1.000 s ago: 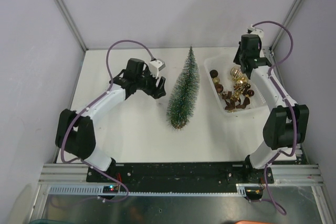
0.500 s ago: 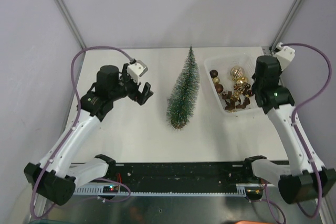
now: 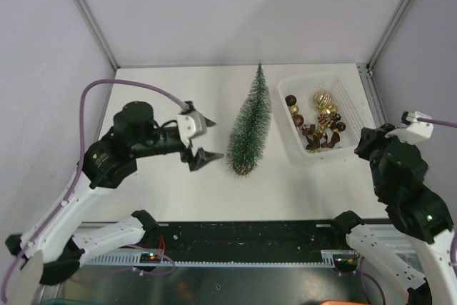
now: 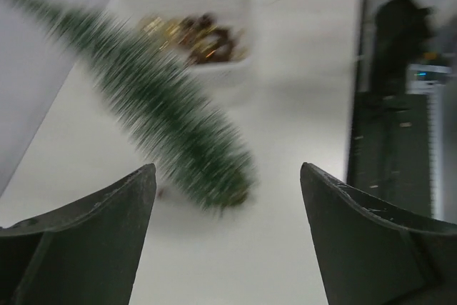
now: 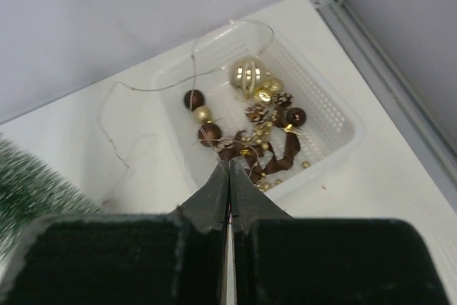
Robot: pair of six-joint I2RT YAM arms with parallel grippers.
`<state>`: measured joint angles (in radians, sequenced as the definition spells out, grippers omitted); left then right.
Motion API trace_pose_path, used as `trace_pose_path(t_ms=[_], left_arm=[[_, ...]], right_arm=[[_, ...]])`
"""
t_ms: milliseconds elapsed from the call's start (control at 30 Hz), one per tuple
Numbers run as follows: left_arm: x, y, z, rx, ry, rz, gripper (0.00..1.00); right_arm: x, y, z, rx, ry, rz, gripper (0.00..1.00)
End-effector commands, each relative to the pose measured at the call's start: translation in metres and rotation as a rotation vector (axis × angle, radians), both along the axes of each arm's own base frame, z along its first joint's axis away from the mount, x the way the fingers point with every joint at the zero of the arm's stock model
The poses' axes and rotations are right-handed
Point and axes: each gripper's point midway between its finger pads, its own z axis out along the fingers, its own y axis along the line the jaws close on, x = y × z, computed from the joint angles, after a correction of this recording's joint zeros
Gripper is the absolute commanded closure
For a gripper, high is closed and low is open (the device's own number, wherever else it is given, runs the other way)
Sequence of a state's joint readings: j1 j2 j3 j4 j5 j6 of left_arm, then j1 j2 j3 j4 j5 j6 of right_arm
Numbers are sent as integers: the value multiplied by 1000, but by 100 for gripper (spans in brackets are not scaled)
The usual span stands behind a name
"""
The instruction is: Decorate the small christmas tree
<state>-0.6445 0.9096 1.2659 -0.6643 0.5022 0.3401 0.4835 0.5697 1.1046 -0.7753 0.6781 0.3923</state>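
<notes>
The small christmas tree [image 3: 249,126] stands upright mid-table, dark green with frosted bristles; it is blurred in the left wrist view [image 4: 164,119] and shows at the left edge of the right wrist view [image 5: 28,183]. My left gripper [image 3: 207,137] is open and empty just left of the tree's base, with the base between its fingertips [image 4: 227,169] further off. My right gripper [image 5: 229,166] is shut, raised high above the near side of the white basket [image 5: 343,141]. A thin wire [image 5: 143,83] runs from its tip over the basket rim, hanging in the air.
The white basket [image 3: 357,130] at the back right holds brown and gold baubles [image 3: 321,98], pine cones and brown ribbon. The raised right arm [image 3: 400,176] covers the table's right front. Grey walls and metal posts close in the back and sides.
My left gripper has swung up, left of the tree's base, jaws open. My right arm has lifted up and back from the basket toward the near right.
</notes>
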Motion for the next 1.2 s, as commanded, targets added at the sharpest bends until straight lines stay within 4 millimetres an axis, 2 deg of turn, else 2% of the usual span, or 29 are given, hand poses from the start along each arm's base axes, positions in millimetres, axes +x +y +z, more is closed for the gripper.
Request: trace_pose_path(t_ms=[0,67,133,233,367,533,633,733,833,900,967,1000,1067,1133,1167], left_arm=[[-44,-62,23,1,-54,-242,13],[-47,-90,20,41,-80,-287,13],[-39,-115,15,75,-97,-299,12],[-16,-152,5,82,-125,-279,9],[13,-188,-9,49,-167,-225,7],[43,-211,-7,-4,-202,-125,6],[47,-218,-7,-18,-185,-115,6],[54,-222,5,-61,-170,-67,8],[49,-227,12,-95,-148,-90,12],[44,-229,13,-107,-125,-114,22],[38,-229,10,-109,-106,-140,45],[34,-228,10,-111,-102,-153,60],[28,-224,10,-107,-96,-169,82],[22,-217,11,-101,-90,-176,94],[20,-213,11,-95,-85,-176,97]], right_arm=[[-17,26,14,3,-20,217,100],[-22,35,16,2,-20,286,100],[-28,40,15,2,-16,330,100],[-38,41,15,-4,-25,369,100],[-54,47,19,-17,-49,453,100],[-68,65,23,-52,-48,603,100],[-76,75,23,-75,-41,681,100],[-87,80,25,-87,-58,741,100],[-97,83,29,-98,-79,783,100],[-100,87,28,-105,-73,814,100],[-101,92,27,-109,-57,847,100],[-101,95,26,-110,-51,862,100],[-103,99,25,-108,-46,891,100],[-104,100,26,-108,-48,901,100],[-105,101,26,-108,-48,904,100]])
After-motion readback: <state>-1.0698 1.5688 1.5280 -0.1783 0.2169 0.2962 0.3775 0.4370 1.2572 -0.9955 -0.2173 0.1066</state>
